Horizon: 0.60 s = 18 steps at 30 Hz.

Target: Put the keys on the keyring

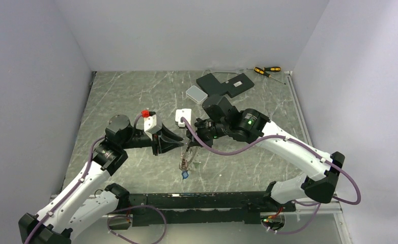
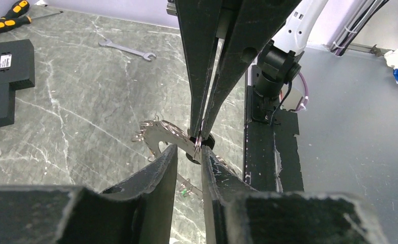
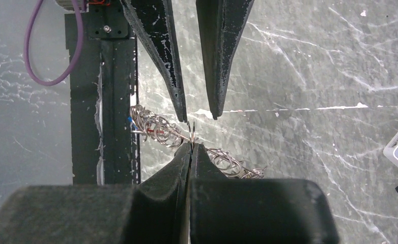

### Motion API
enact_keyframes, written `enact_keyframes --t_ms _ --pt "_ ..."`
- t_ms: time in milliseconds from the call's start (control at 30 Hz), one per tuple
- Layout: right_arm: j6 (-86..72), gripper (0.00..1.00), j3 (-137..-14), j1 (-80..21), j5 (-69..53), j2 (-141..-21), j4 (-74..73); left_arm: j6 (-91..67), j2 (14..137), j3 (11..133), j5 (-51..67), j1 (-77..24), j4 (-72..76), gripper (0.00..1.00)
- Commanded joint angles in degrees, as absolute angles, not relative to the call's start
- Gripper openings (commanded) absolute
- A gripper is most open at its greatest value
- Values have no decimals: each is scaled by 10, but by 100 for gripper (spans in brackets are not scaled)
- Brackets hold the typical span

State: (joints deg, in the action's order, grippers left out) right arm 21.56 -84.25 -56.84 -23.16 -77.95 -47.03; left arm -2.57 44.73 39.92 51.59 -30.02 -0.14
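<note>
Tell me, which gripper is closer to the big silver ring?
Right. The right gripper is shut on the edge of the keyring, touching it. The left gripper is open, its tips flanking the ring without pinching.

The table (image 2: 85,101) has a smooth, stone-look grey top with pale veins and a dull sheen. The keyring (image 2: 159,133) is bright, polished silver metal, and the wire loops (image 3: 156,129) round its rim are thin and shiny. The fingers of the left gripper (image 2: 189,151) and right gripper (image 3: 191,147) are matt black plastic, scuffed whitish and rough along their edges. The wrench (image 2: 126,49) is satin silver metal. The arm shells (image 1: 288,145) are smooth, glossy white plastic.
</note>
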Motion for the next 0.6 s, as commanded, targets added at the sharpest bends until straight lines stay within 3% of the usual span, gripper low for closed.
enact_keyframes --t_ms 0,567 --pt "225 0 -874 -572 -257 -771 -426 -27 450 410 544 -300 27 28" --pt "222 0 -884 -584 -266 -773 -420 -17 456 408 567 -317 23 28"
